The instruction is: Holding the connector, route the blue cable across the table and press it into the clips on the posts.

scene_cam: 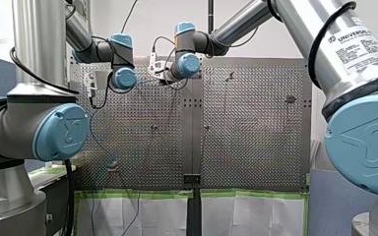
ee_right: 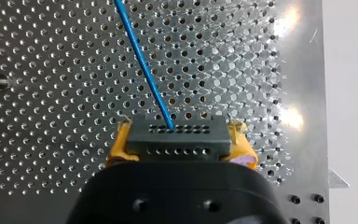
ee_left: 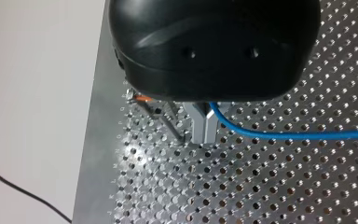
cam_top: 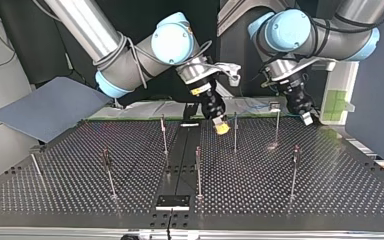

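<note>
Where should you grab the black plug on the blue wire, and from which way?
By its two short ends, coming from behind, as my right hand does. The connector is a wide flat block, and the blue cable leaves its far face, so keep that side free.

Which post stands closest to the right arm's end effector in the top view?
The post just to the right of the yellow-padded right end effector in the top view; the other posts stand clearly farther off.
</note>
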